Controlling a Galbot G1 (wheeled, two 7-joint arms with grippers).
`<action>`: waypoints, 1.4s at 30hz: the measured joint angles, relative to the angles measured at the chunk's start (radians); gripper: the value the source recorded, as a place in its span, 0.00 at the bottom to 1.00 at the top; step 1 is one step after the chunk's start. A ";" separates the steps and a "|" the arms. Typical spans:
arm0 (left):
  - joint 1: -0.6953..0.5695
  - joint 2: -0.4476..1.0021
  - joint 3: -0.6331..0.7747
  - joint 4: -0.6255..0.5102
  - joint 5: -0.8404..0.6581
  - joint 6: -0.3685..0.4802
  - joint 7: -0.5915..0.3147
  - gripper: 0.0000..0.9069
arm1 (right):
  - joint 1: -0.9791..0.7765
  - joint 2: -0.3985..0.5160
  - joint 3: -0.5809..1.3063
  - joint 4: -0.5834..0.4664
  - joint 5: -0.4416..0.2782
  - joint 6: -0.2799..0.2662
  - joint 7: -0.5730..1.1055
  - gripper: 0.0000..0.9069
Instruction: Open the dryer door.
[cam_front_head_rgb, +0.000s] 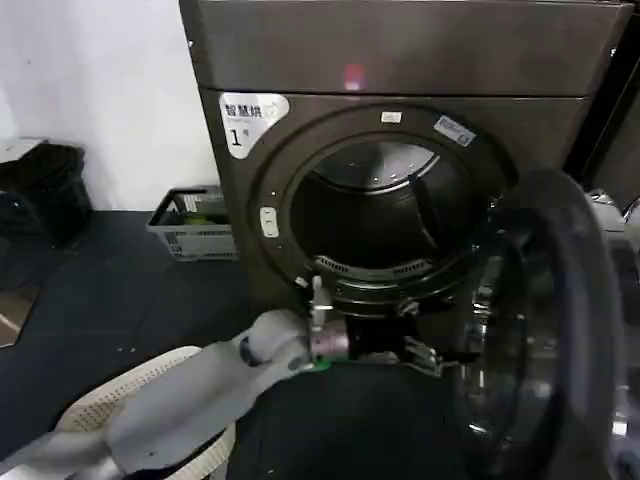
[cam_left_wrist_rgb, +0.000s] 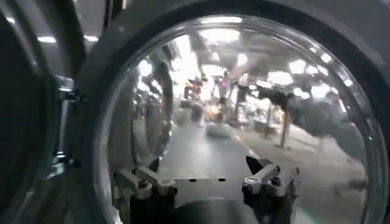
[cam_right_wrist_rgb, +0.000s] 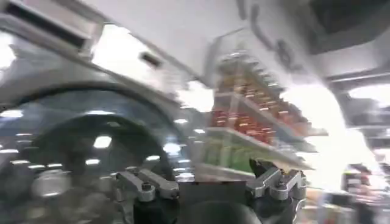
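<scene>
We are holding our left gripper (cam_front_head_rgb: 430, 357), fingers apart, just short of the chrome-ringed round glass dryer door (cam_front_head_rgb: 540, 340), already swung wide off the dark bronze-grey dryer (cam_front_head_rgb: 400, 150) to its right, leaving little undone.

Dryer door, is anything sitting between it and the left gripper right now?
Nothing visible. The left gripper is open right at the inner side of the dryer door, which is swung out from the dryer, with only a small gap between them.
</scene>
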 joint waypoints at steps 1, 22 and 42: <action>-0.007 -0.012 0.008 0.008 0.009 -0.006 -0.003 1.00 | -0.005 0.002 0.015 0.001 -0.012 -0.014 0.007 1.00; -0.053 -0.279 0.104 0.183 0.073 -0.053 -0.054 1.00 | -0.062 0.000 0.238 -0.010 -0.033 -0.078 0.170 1.00; -0.073 -0.446 0.118 0.388 0.157 -0.099 -0.084 1.00 | -0.100 0.006 0.339 -0.080 -0.086 -0.118 0.069 1.00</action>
